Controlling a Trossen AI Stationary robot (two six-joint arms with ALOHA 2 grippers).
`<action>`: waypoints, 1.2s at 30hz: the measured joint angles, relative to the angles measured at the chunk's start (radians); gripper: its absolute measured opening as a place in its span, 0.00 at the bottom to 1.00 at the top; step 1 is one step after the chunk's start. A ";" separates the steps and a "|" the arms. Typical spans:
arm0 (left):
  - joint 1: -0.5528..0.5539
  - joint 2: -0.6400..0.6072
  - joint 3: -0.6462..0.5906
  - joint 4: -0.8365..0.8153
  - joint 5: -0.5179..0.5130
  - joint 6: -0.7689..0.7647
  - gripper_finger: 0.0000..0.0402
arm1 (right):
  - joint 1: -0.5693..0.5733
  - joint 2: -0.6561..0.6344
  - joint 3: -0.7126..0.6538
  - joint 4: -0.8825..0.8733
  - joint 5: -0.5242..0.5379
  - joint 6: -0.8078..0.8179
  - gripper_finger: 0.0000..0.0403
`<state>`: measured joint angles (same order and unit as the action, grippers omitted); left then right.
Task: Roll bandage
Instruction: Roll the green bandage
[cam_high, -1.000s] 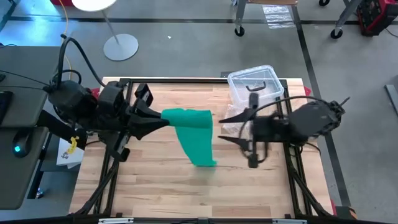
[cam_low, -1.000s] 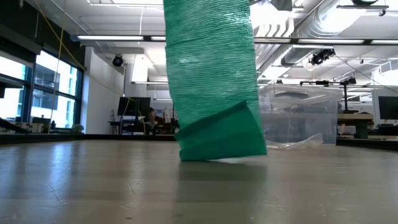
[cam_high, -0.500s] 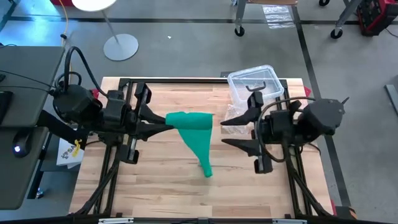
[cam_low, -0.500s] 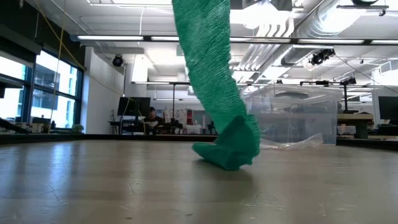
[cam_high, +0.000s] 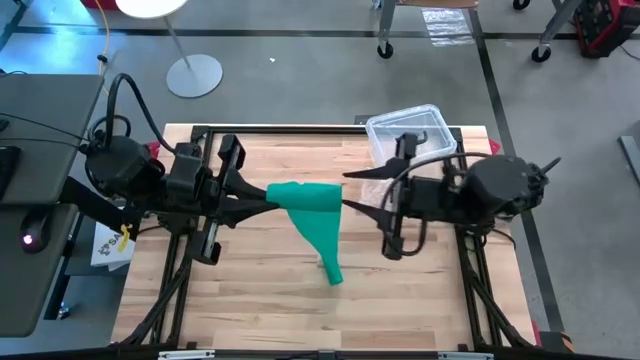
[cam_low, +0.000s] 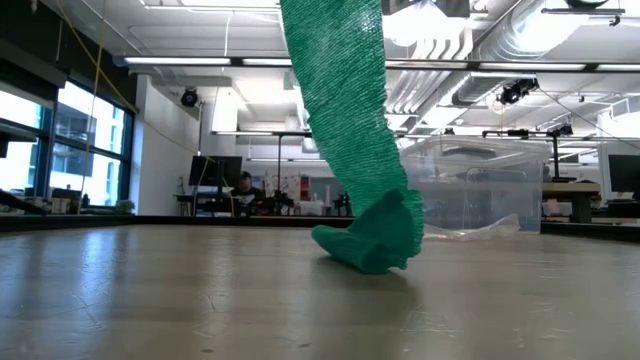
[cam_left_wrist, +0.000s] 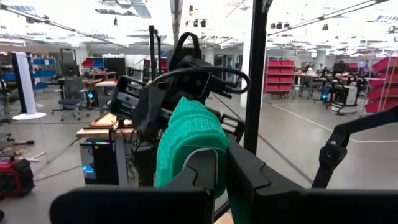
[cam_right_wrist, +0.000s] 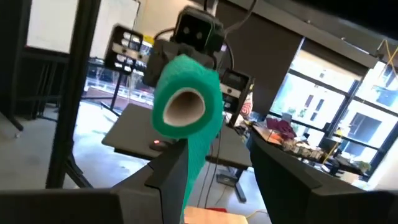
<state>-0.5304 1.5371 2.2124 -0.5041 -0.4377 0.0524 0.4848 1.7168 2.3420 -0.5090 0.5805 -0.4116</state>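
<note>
The bandage (cam_high: 312, 208) hangs at frame centre, its roll axis running left–right and its tail trailing down to the surface (cam_high: 250, 290). The left end effector (cam_high: 262, 197) grasps the roll's left end. The right end effector (cam_high: 352, 192), released, apparently faces its open core, just beside it.

Overhead, table-level, two wrist views; all share bandage (cam_high: 312, 215).
</note>
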 joint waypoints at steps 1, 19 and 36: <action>0.000 0.000 0.000 0.000 0.000 -0.003 0.03 | -0.004 0.005 0.000 -0.001 -0.014 -0.011 0.42; 0.000 0.000 0.000 0.015 0.038 -0.017 0.03 | -0.071 0.025 0.000 -0.104 0.041 0.153 0.01; -0.029 -0.002 -0.001 0.115 0.057 0.098 0.03 | -0.015 0.079 -0.001 -0.274 0.066 0.307 0.00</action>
<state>-0.5598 1.5347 2.2112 -0.3894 -0.3803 0.1508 0.4699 1.7954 2.3409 -0.7826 0.6463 -0.1051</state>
